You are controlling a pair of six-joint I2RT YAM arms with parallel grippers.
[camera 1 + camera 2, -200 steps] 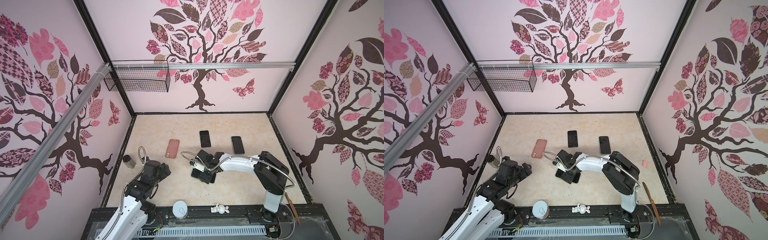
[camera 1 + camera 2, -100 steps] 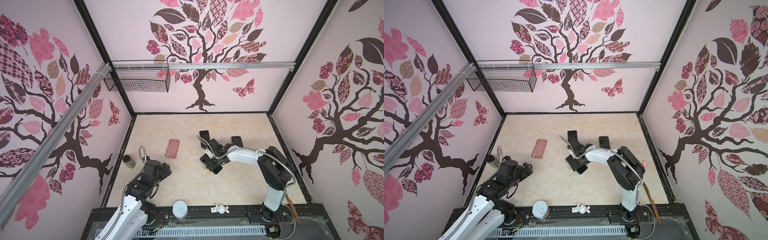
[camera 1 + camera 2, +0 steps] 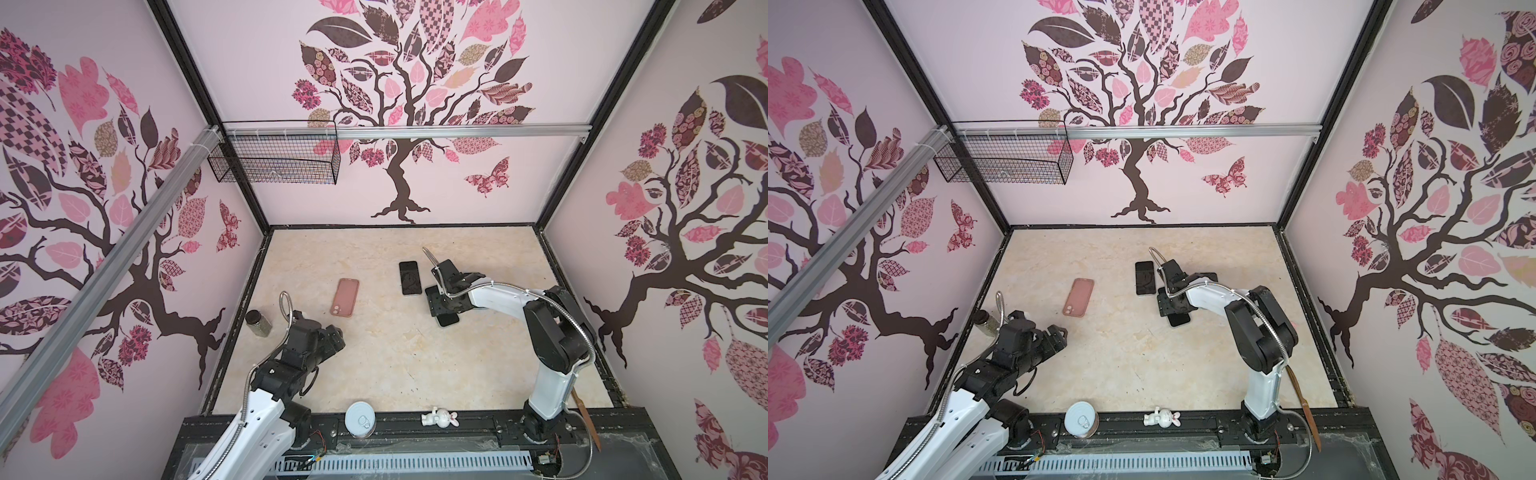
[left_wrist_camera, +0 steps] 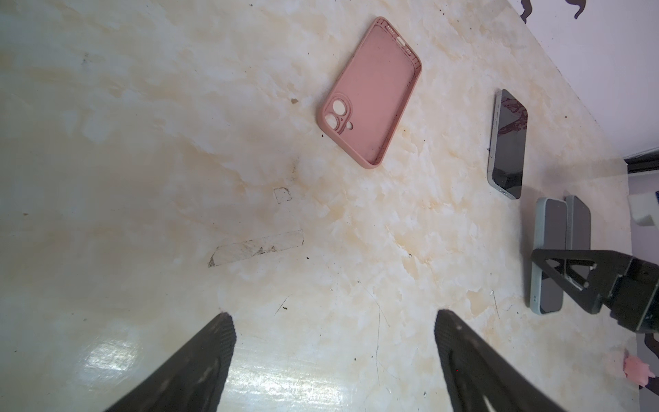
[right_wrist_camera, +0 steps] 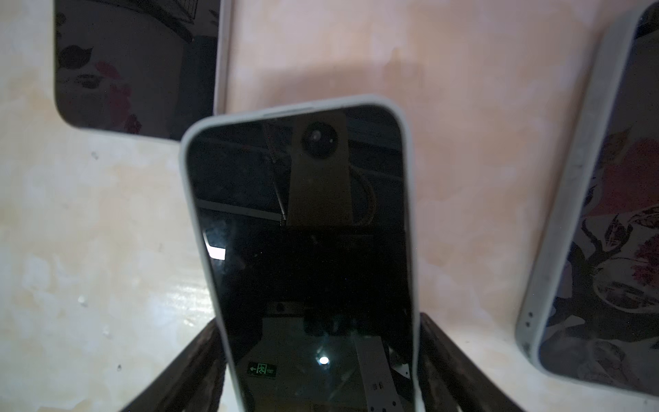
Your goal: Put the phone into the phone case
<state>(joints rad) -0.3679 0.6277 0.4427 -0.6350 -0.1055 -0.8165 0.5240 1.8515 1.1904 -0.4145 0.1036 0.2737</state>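
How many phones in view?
3: gripped phone in the right gripper; free phone beside it, toward the pink case; third phone partly hidden behind that arm. More may be hidden.

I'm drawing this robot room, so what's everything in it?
black glass smartphones: three, black, centre, one gripped
soft pink phone case: one, pink, left of smartphones, empty
small glass jar: one, dark lid, table's left edge
white tin can: one, white, front rail
white rabbit figurine: one, white, front rail
black wire basket: one, black, back wall
brown flat stick: one, brown, front right
beige marble table: one, beige, underneath
left fingers: two, black, open
right fingers: two, black, shut on a smartphone
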